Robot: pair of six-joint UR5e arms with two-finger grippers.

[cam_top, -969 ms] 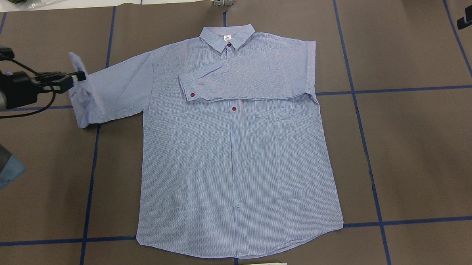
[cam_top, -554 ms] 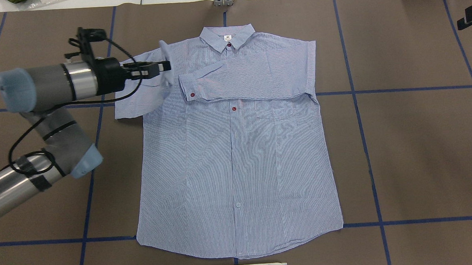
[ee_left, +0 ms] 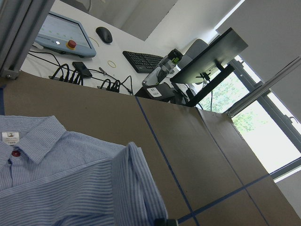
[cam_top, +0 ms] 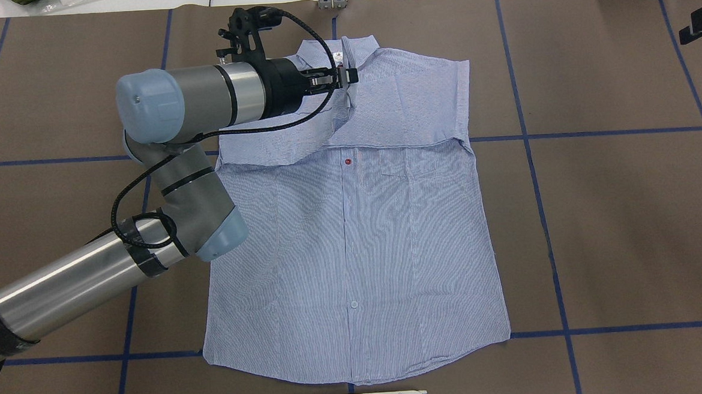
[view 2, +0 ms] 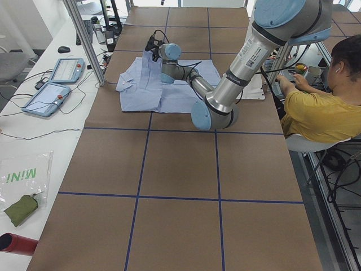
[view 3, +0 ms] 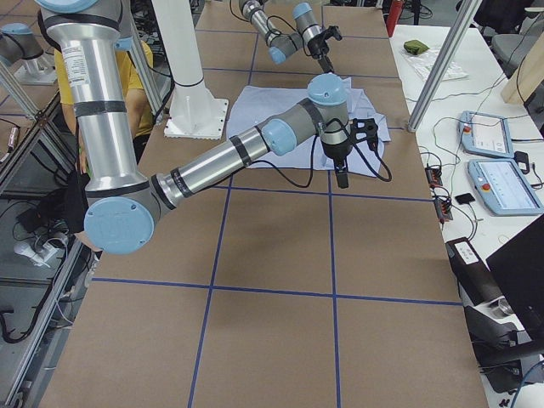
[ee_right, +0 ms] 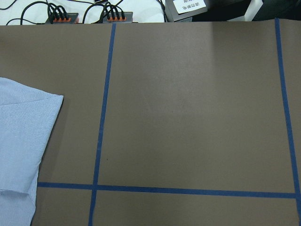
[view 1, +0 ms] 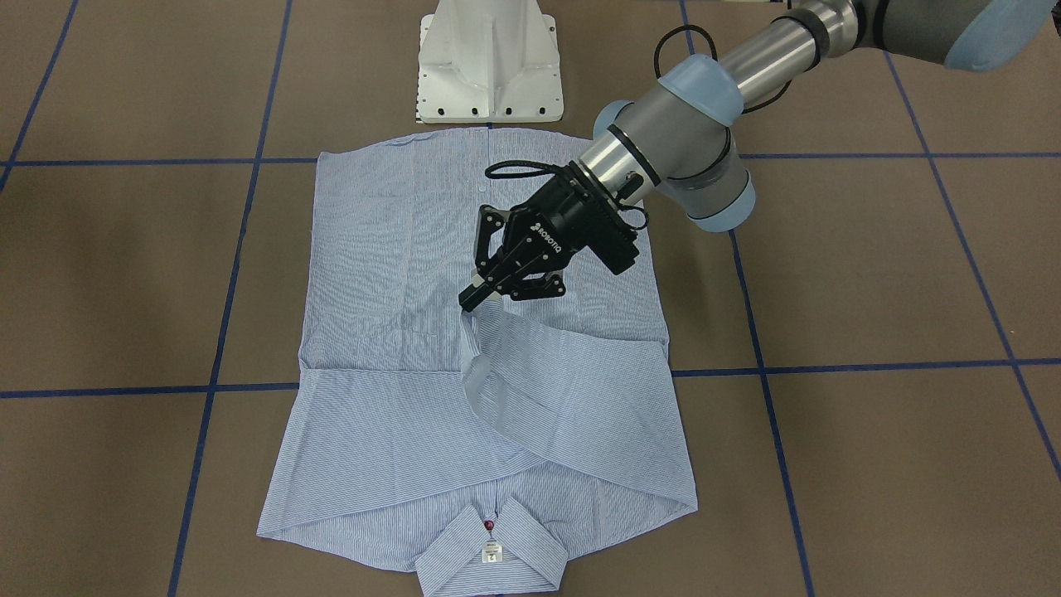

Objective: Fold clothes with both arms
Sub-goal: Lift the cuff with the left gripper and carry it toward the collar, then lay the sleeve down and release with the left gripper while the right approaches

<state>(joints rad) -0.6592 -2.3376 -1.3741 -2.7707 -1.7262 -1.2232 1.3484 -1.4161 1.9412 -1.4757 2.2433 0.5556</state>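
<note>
Lying flat on the table [cam_top: 629, 236], the shirt [cam_top: 354, 251] has one sleeve [cam_top: 406, 113] folded across its chest; the other sleeve [view 1: 539, 369] is pinched by the closed left gripper [view 1: 474, 298] above it. Body folds are left. How the right gripper [view 3: 341, 177] stands cannot be told.

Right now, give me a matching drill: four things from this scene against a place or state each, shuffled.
1 left fingers
2 collar
3 folded sleeve
4 white base

A flat across the chest
B past the hem of the shirt
C shut on the lifted sleeve
D at the end away from the robot

Pairs: 1-C, 2-D, 3-A, 4-B
</note>
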